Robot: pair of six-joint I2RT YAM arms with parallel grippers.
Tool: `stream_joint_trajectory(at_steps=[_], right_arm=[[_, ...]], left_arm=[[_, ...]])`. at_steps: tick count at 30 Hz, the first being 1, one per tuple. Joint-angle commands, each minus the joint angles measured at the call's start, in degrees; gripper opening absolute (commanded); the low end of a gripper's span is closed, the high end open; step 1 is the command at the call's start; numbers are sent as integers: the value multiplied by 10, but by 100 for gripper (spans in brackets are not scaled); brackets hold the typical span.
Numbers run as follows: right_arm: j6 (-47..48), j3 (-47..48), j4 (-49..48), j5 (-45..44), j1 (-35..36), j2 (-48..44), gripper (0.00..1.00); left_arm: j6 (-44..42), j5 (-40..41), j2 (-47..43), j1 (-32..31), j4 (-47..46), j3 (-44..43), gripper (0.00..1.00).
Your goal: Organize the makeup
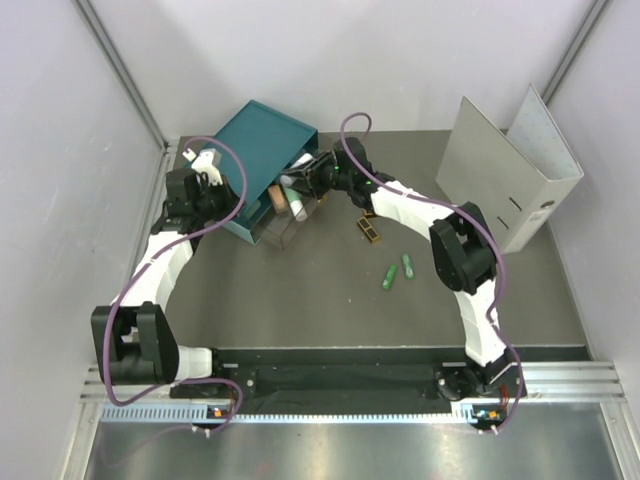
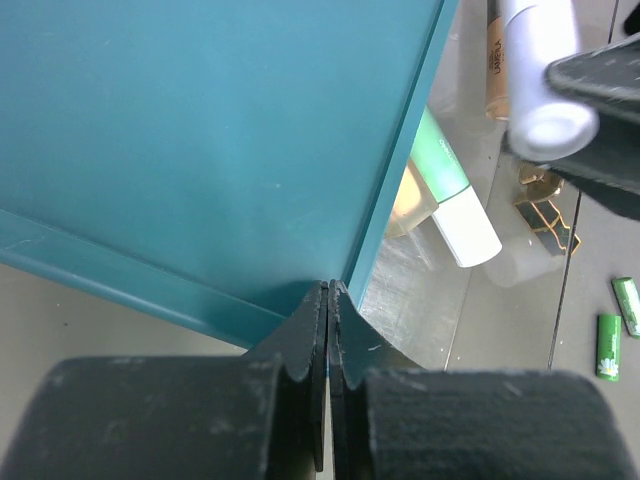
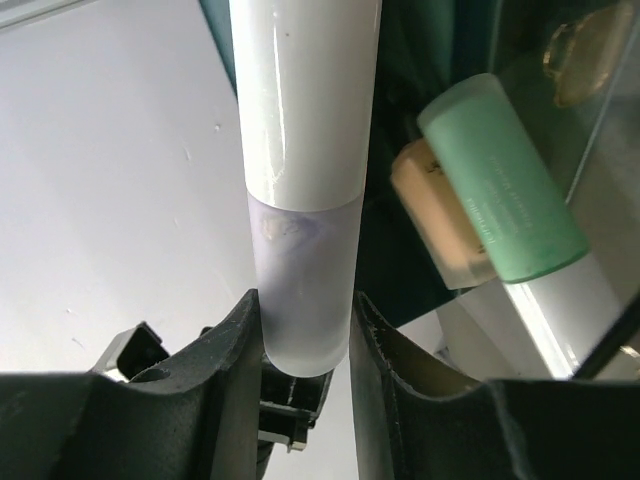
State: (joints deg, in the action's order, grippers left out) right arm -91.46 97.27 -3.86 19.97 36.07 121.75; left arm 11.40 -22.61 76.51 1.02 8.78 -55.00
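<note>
My right gripper (image 3: 305,320) is shut on a white tube (image 3: 305,150) with a frosted cap, held above the clear drawer (image 1: 283,228) pulled out of the teal drawer box (image 1: 262,140). A pale green tube (image 3: 500,180) and a peach tube (image 3: 440,220) lie in that drawer. My left gripper (image 2: 329,290) is shut with nothing between its jaws, its tips at the near left corner of the teal drawer box (image 2: 220,130). Two bright green tubes (image 1: 390,277) (image 1: 408,266) and a black-and-gold case (image 1: 370,230) lie on the table right of the box.
A large grey binder (image 1: 510,170) stands open at the back right. White walls close in the table on the left, back and right. The right arm reaches from the near right across the table towards the box.
</note>
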Motion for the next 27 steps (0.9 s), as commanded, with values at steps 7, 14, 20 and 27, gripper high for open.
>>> stream_joint_trajectory(at_steps=[7, 14, 20, 27], right_arm=[[-55, 24, -43, 50, -13, 24, 40], [-69, 20, -60, 70, -16, 32, 52], [-52, 15, -62, 66, -21, 10, 52], [69, 7, 14, 56, -46, -68, 47]], left_arm=[[-3, -9, 22, -8, 150, 31, 0], [-4, -6, 22, -8, 151, 31, 0], [-4, -6, 22, -8, 151, 31, 0], [-6, -8, 24, -8, 153, 29, 0]])
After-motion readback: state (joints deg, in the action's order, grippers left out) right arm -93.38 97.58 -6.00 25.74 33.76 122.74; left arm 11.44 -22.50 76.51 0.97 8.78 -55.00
